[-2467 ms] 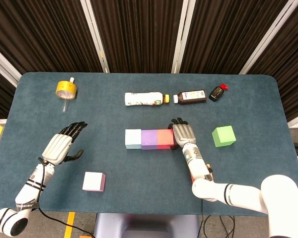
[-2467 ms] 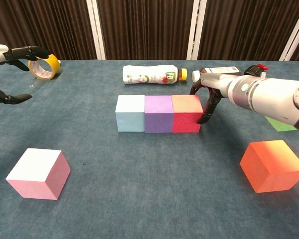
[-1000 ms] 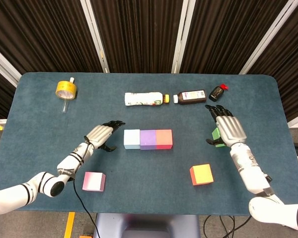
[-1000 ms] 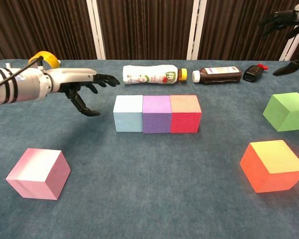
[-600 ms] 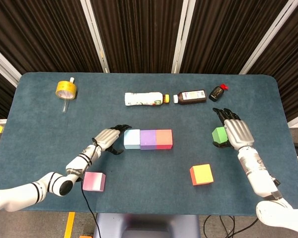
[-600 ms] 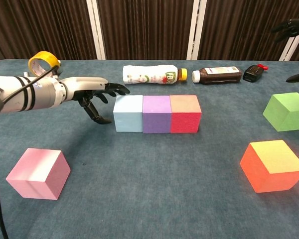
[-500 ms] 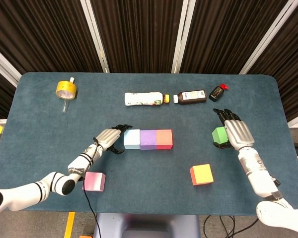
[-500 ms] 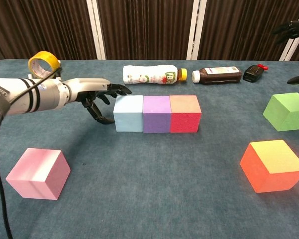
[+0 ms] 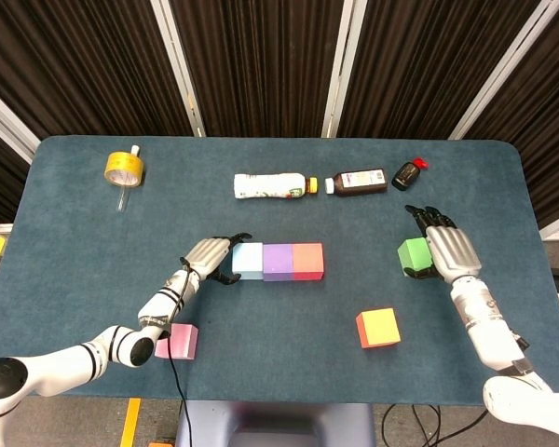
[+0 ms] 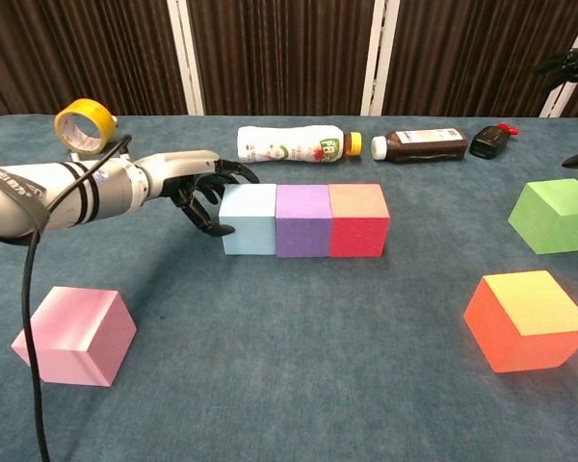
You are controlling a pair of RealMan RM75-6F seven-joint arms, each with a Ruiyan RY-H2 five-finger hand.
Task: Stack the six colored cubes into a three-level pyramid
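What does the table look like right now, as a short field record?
base row: light blue foam cube, purple foam cube, red foam cube, side by side
loose cubes: pink, orange, green
upper levels: none yet
left hand: fingers spread at the light blue cube's end
right hand: over the green cube, holding nothing

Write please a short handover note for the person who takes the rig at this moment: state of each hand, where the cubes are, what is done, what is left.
Left hand: open, at the left face of the light blue cube; contact unclear.
Right hand: open, over the right side of the green cube, no grasp visible.
Done: bottom row of light blue cube, purple cube and red cube, side by side.
Left: pink cube near left, orange cube near right and green cube all single on the table; two go on the row, one on top.
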